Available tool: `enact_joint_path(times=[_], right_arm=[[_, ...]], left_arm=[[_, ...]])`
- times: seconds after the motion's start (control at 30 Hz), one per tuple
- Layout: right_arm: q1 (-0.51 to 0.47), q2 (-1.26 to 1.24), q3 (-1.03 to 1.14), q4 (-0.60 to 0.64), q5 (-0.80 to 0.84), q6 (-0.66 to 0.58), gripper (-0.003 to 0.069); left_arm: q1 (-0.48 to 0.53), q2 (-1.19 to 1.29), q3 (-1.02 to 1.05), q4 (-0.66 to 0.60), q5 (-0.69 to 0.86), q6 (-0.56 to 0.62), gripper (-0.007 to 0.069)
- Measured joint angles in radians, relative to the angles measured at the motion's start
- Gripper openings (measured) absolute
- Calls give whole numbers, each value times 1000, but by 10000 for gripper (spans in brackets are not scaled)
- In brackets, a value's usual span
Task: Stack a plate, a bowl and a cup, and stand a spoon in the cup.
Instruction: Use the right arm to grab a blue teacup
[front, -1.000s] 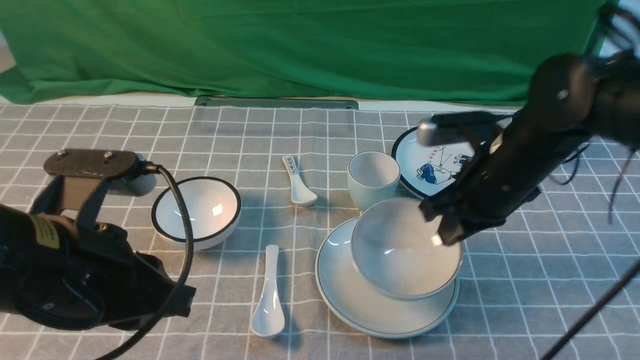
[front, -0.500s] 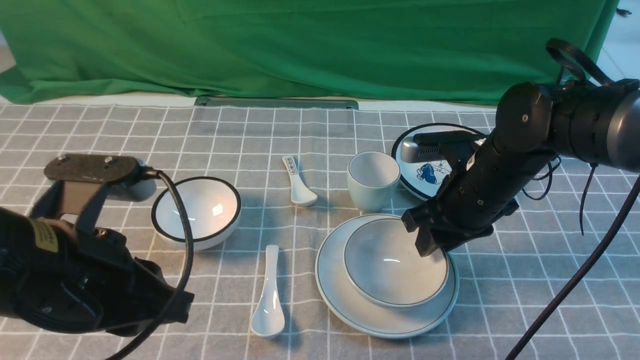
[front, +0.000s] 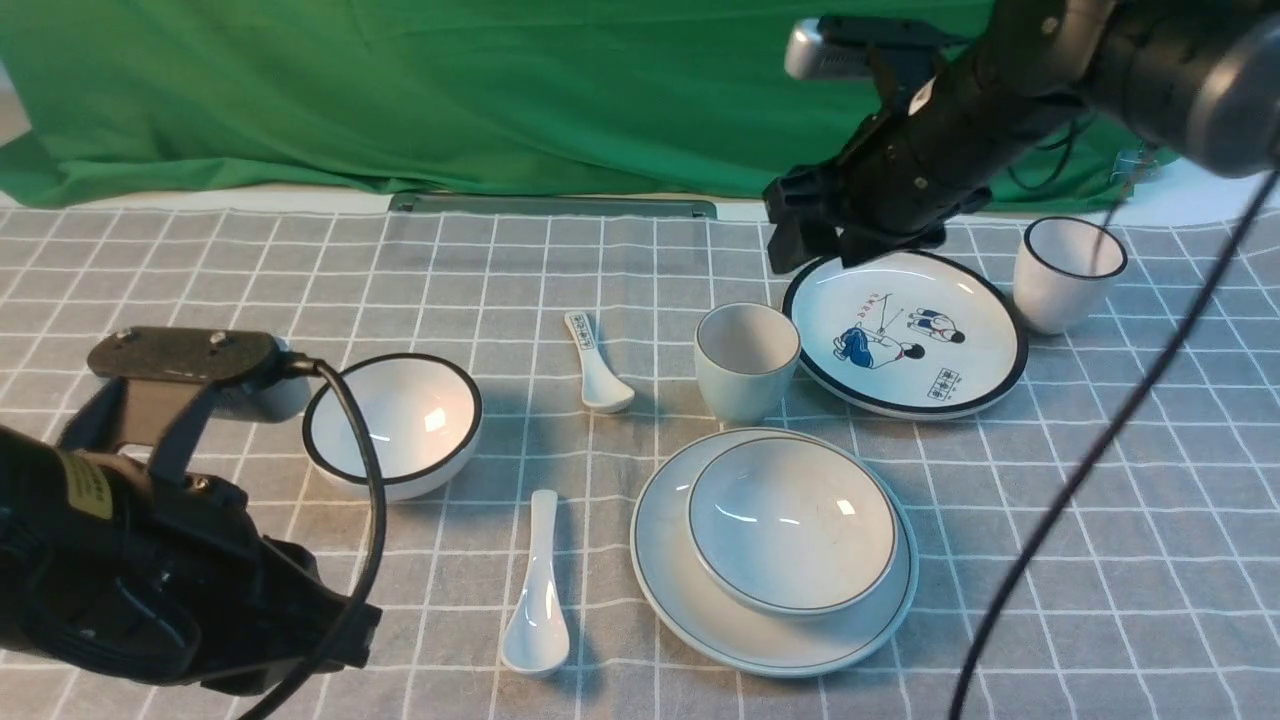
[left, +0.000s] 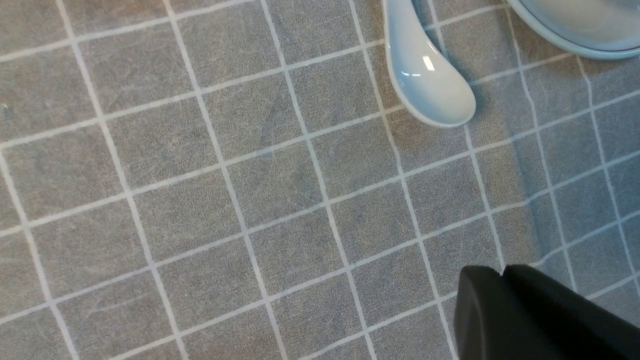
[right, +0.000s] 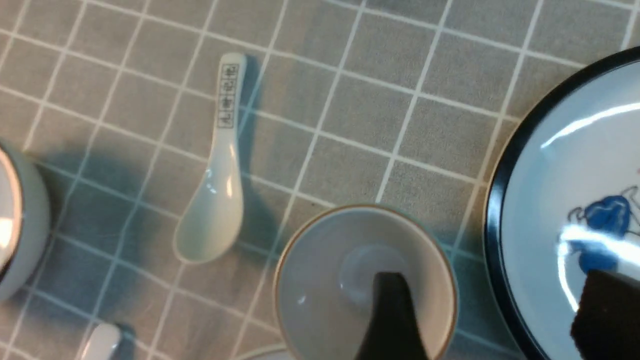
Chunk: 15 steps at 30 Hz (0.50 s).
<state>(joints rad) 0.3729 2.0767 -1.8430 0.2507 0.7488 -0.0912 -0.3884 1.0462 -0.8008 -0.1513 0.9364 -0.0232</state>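
The plain pale plate (front: 662, 560) lies at the front middle, and the shallow bowl (front: 790, 525) sits upright in it. The grey-green cup (front: 746, 360) stands just behind them and shows from above in the right wrist view (right: 320, 280). The plain white spoon (front: 537, 590) lies left of the plate, and its scoop shows in the left wrist view (left: 427, 80). My right gripper (front: 820, 250) is open and empty, raised above the cup's far side (right: 500, 315). My left gripper (front: 330, 630) is shut and empty, raised at the front left, near the spoon (left: 501, 272).
A black-rimmed white bowl (front: 393, 420) stands at the left. A small spoon with a printed handle (front: 597, 365) lies left of the cup. A cartoon plate (front: 905, 330) and a black-rimmed white cup (front: 1068, 272) stand at the right rear. A green curtain hangs behind.
My right gripper set the bowl down in the plate, let it go, then rose and moved back over the cup. The left arm has barely moved.
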Motion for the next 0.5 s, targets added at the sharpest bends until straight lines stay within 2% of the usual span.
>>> enact_joint_path(times=[0.2,0.33,0.37,0.4,0.43,0.5], right_arm=[[0,116,-47,-2,38,8,488],[0,134,-47,-2,59,8,416],[0,135,-47,-2,65,4,310],[0,135,-47,-2,66,3,265],[0,135,-50,-1,67,1,167],[0,135,-57,-5,77,-3,89]], left_arm=[[0,0,0,9,0,-3,17],[0,0,0,10,0,-3,17],[0,0,0,11,0,-3,17],[0,0,0,11,0,-3,17],[0,0,0,11,0,-3,17],[0,0,0,11,0,-3,17]])
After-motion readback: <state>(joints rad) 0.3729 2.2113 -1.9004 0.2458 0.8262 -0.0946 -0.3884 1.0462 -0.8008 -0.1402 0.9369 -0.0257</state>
